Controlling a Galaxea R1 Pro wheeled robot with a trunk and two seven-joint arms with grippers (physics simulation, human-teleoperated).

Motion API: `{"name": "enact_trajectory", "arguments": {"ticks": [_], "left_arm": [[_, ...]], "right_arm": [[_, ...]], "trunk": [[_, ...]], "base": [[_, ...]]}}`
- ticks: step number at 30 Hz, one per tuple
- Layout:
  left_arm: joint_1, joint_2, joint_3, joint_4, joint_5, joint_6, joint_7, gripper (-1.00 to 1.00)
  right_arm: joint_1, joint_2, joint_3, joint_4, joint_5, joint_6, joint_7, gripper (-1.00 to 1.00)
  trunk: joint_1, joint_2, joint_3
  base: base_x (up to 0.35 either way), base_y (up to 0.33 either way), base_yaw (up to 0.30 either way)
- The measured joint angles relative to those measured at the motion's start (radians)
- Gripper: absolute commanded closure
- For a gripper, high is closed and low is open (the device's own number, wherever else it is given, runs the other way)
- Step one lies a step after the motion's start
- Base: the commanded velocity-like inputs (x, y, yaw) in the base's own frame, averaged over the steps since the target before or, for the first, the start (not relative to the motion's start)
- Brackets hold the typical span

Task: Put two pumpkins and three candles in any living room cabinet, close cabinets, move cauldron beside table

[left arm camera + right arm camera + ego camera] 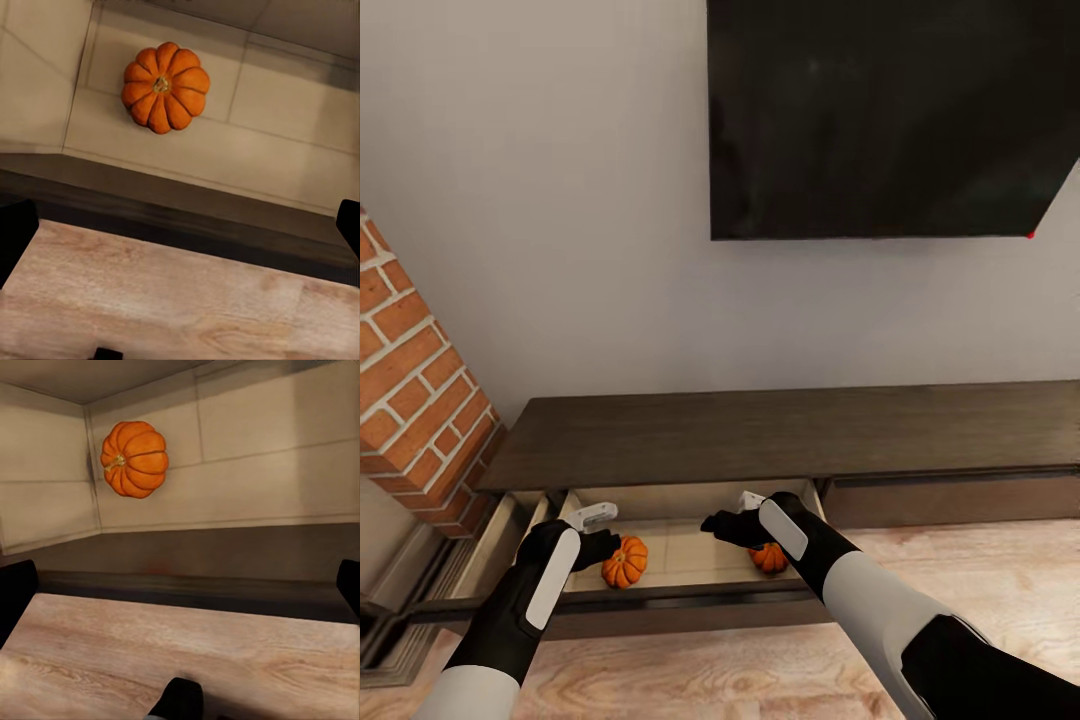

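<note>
A pale wall (560, 200) with a dark screen (880, 115) rises behind the long, low cabinet (780, 430), a brick column (410, 400) at its left end; one drawer (690, 545) stands pulled out over the wood floor (760, 670), its pale inside exposed; both robot arms reach over the drawer's front edge. The left gripper (592, 517) hangs above the left pumpkin (625, 561), its fingers spread wide with nothing between them, judging by the finger tips at the edges of the left wrist view; the right gripper (732, 518) sits just above the right pumpkin (768, 557), likewise wide open and empty. Both pumpkins rest on the drawer floor, well apart; the left one (165, 87) lies in the open, the right one (135, 459) close to a corner of the drawer. The pumpkin step looks done; no candles or cauldron appear. To finish cleanly, the arms probably should lift straight up clear of the drawer walls before any push; a flat, even press on the drawer front would likely close it without jolting the pumpkins.
</note>
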Motion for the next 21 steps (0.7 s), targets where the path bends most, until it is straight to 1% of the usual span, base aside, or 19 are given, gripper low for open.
{"name": "enact_trajectory", "arguments": {"ticks": [2, 7, 9, 12, 15, 21], "left_arm": [[0.000, 0.000, 0.000, 0.000, 0.000, 0.000, 0.000, -1.00], [0.000, 0.000, 0.001, -0.008, 0.000, 0.000, 0.000, -1.00], [0.000, 0.000, 0.001, -0.014, 0.000, 0.000, 0.000, -1.00], [0.000, 0.000, 0.001, -0.025, 0.000, 0.009, 0.000, -1.00], [0.000, 0.000, 0.002, -0.032, 0.000, 0.043, 0.000, -1.00], [-0.001, 0.000, 0.002, -0.054, -0.001, 0.060, 0.000, -1.00]], "right_arm": [[0.000, 0.000, 0.000, 0.000, 0.000, 0.000, 0.000, -1.00], [0.000, 0.000, 0.000, 0.000, 0.000, 0.000, 0.000, -1.00], [0.000, 0.000, 0.000, 0.000, 0.000, 0.000, 0.001, -1.00], [0.000, 0.000, 0.000, 0.000, 0.000, 0.000, 0.001, -1.00], [0.000, 0.000, 0.000, 0.000, 0.000, 0.000, 0.001, -1.00], [0.000, 0.000, 0.000, 0.000, 0.000, 0.000, 0.001, -1.00]], "trunk": [[-0.008, 0.014, 0.006], [-0.026, 0.049, 0.022], [-0.034, 0.063, 0.028], [-0.046, 0.084, 0.038], [-0.058, 0.105, 0.047], [-0.081, 0.147, 0.066]], "base": [[-0.052, 0.000, 0.000], [-0.204, 0.000, 0.000], [-0.096, 0.000, 0.000], [-0.033, 0.000, 0.000], [-0.009, 0.000, 0.000], [-0.001, 0.000, 0.000]]}}
